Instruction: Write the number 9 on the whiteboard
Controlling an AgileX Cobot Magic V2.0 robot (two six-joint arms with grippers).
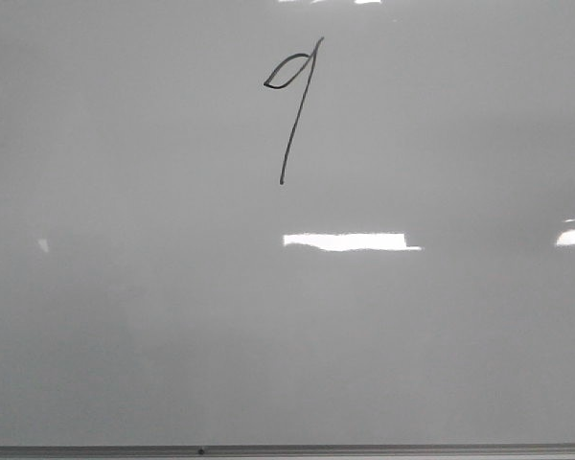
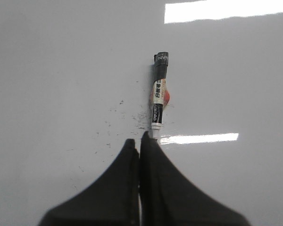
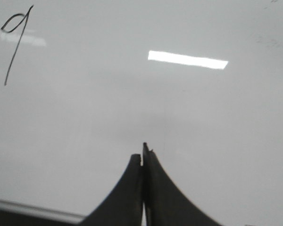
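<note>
While drawn on whiteboard [image 1: 441, 335], number 9 [image 1: 292, 105], both claws closed

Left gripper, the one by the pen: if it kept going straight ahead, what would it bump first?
Most likely the marker. It lies on the whiteboard directly ahead of the shut left gripper, its near end about at the fingertips, though whether they touch is unclear.

bright rectangular light reflections [image 1: 350, 241] from overhead lighting show across the glossy surface; no walls or floor visible.
</note>
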